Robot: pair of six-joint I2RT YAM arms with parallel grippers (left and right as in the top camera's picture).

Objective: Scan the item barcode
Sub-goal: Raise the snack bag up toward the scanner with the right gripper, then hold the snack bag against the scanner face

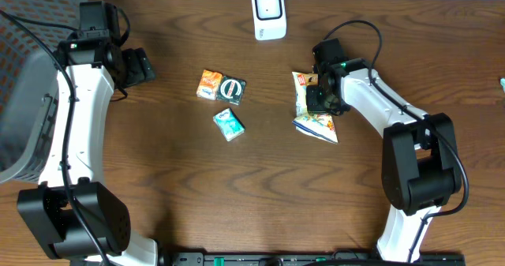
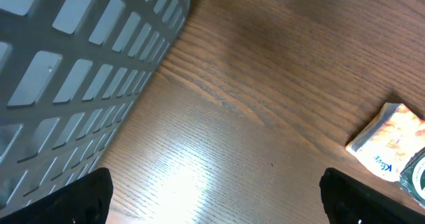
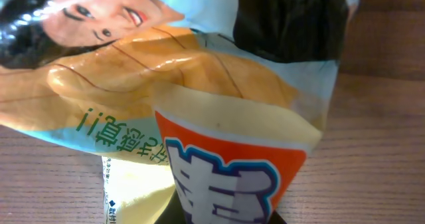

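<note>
Surface: dark brown wooden table point(image 1: 260, 195) is carrying everything, its grain running from the left edge to the right edge
Scanner: white barcode scanner point(image 1: 268, 13) is standing at the middle of the table's far edge, well apart from both arms
Task item: snack bag point(image 1: 314, 112) is lying right of the table's middle, nearer the far edge than the near one, its length running from far to near; whether any part of it is lifting off the wood cannot be told
Right gripper: right gripper point(image 1: 317, 92) is sitting over the bag's far half with its fingers pressed together, pinching the snack bag
Right wrist view: the crinkled snack bag point(image 3: 199, 104) is filling almost the whole frame, showing a printed face, an orange panel and green lettering, with wood showing behind it
Left gripper: left gripper point(image 1: 142, 65) is hovering near the far left corner with its fingers point(image 2: 86, 197) spread wide and nothing between them
Basket: grey slotted basket point(image 1: 24, 100) is occupying the left edge, just beside the left arm
Other packets: orange packet point(image 1: 209, 84) and dark green packet point(image 1: 232, 89) are touching side by side at the table's middle; teal packet point(image 1: 229, 124) is lying just nearer the near edge, apart from both
</note>
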